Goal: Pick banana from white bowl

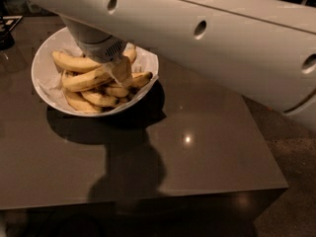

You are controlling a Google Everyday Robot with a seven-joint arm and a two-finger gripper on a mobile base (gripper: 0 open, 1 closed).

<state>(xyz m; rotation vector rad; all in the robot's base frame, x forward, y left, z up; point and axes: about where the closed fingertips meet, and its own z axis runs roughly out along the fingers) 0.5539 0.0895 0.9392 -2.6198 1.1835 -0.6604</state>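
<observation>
The white bowl (40,58) stands at the back left of the dark table, lined with crumpled white paper and holding several yellow bananas. The long, thick banana (85,80) lies across the middle of the pile, over shorter brown-spotted ones. My gripper (120,69) reaches down from the big white arm into the bowl and sits at this banana's right end, touching the pile. The wrist hides the back of the bowl and parts of the bananas.
The white arm (212,38) crosses the whole top of the view. The dark glossy table (197,152) ends at the front and right, with floor (296,181) beyond. A dark object (6,31) sits at the far left edge.
</observation>
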